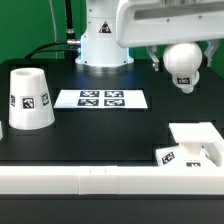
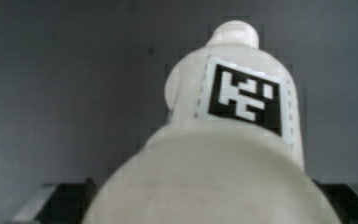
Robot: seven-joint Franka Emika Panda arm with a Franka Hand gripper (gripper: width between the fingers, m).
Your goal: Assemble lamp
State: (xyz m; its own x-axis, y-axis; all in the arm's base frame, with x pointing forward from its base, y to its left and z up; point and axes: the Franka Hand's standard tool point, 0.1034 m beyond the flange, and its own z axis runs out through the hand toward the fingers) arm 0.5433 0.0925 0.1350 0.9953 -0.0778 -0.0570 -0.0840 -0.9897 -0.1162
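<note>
My gripper [image 1: 180, 52] is shut on the white round-headed bulb [image 1: 182, 63] and holds it in the air at the exterior view's right, above and behind the flat square base [image 1: 196, 146]. In the wrist view the bulb [image 2: 229, 120] fills most of the picture, its tag facing the camera and its narrow end pointing away. The gripper [image 2: 201, 208] clamps its wide part, and the dark fingers [image 2: 51, 205] show at either side. The tapered cup-like shade [image 1: 28, 100] stands apart on the table at the exterior view's left.
The marker board [image 1: 100, 98] lies flat in the middle of the black table. A white rail [image 1: 90, 180] runs along the front edge. The robot's white pedestal [image 1: 102, 45] stands at the back.
</note>
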